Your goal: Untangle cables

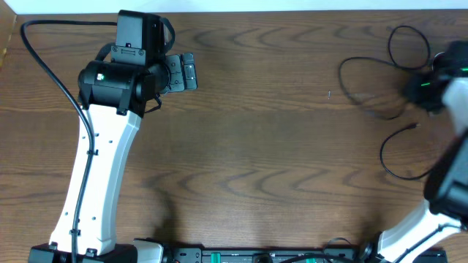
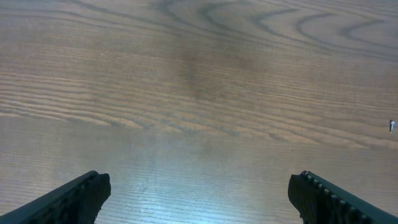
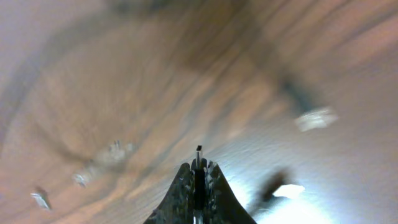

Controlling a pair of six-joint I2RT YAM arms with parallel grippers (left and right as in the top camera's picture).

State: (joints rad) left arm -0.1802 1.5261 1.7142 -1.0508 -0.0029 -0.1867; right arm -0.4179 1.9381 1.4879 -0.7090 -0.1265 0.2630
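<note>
Thin black cables lie in loose loops at the right of the table: one loop at the back (image 1: 408, 45), a wider one (image 1: 363, 82) and one nearer the front (image 1: 398, 155). My right gripper (image 3: 199, 167) is shut on a thin black cable end whose small tip (image 3: 199, 150) sticks out past the fingers. In the overhead view the right arm (image 1: 437, 82) is blurred over the cables. My left gripper (image 1: 187, 73) is open and empty over bare wood at the far left (image 2: 199, 186). No white cable shows clearly.
The right wrist view is blurred, with pale blurred bits on the wood (image 3: 316, 118) (image 3: 111, 153). A tiny speck (image 1: 329, 93) lies mid-table and also shows in the left wrist view (image 2: 392, 126). The thick black arm wire (image 1: 55, 66) curves at the left.
</note>
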